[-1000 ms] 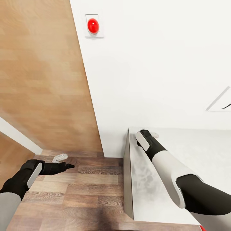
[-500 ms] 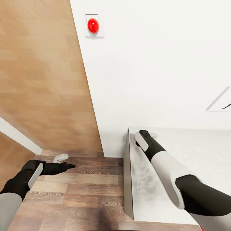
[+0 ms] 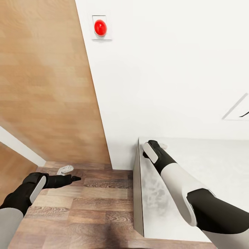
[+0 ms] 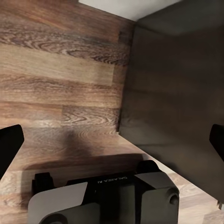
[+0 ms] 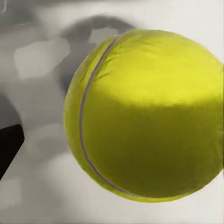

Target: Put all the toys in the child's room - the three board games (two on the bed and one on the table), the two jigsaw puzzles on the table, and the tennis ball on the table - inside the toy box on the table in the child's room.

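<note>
At table point(image 3: 162, 207) edge, tennis ball point(image 5: 144, 114)

Right claw point(image 3: 162, 145) slightly farther left.

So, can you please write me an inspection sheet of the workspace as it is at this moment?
Surface: pale white-grey mottled table top; the right arm reaches over it.
Job's things: small yellow-green tennis ball, close in front of the right hand, over the table top.
Clutter: nothing seen.
Hands: right hand open near the table's far corner, its dark finger apart from the ball; left hand open and empty, over the brown wood plank floor.
Cables: nothing seen.
Surroundings: white wall with a red dome button; light wooden panel at the left.
</note>
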`<state>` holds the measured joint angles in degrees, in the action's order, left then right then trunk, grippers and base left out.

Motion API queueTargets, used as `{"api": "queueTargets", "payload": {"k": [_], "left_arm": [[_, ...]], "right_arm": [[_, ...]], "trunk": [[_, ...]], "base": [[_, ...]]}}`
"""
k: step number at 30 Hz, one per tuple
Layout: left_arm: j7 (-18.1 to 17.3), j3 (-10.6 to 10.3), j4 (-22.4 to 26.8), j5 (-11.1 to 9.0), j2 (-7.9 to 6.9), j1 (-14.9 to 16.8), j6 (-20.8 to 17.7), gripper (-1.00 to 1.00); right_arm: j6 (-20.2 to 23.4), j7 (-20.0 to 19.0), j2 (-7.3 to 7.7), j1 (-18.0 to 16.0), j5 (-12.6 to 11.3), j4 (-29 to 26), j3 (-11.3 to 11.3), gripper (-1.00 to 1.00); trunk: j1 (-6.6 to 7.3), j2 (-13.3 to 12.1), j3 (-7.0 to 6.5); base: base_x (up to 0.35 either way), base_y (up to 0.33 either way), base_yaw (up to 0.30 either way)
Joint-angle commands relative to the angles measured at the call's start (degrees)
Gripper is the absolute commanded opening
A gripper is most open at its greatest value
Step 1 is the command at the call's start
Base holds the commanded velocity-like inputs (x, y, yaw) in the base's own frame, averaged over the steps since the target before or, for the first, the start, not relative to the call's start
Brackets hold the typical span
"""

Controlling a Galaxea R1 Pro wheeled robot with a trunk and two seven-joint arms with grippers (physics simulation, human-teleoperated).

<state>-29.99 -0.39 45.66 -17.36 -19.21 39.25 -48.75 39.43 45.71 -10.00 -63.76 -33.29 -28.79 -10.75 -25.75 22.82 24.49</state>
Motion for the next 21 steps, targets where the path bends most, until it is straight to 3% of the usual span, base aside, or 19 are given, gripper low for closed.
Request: {"api": "queueTargets", "payload": {"k": [1, 21], "left_arm": [[-0.1, 0.0, 0.0, -0.1, -0.04, 0.0, -0.3, 1.0], [0.0, 0.0, 0.0, -0.1, 0.12, 0.0, -0.3, 1.0]], "right_arm": [[0.2, 0.4, 0.02, 0.0, -0.5, 0.0, -0.2, 1.0], [-0.1, 0.5, 0.06, 0.0, -0.3, 0.0, -0.2, 1.0]], "trunk": [[-0.03, 0.1, 0.1], [-0.03, 0.1, 0.1]], "base": [[0.0, 0.0, 0.0], [0.001, 0.0, 0.0]]}}
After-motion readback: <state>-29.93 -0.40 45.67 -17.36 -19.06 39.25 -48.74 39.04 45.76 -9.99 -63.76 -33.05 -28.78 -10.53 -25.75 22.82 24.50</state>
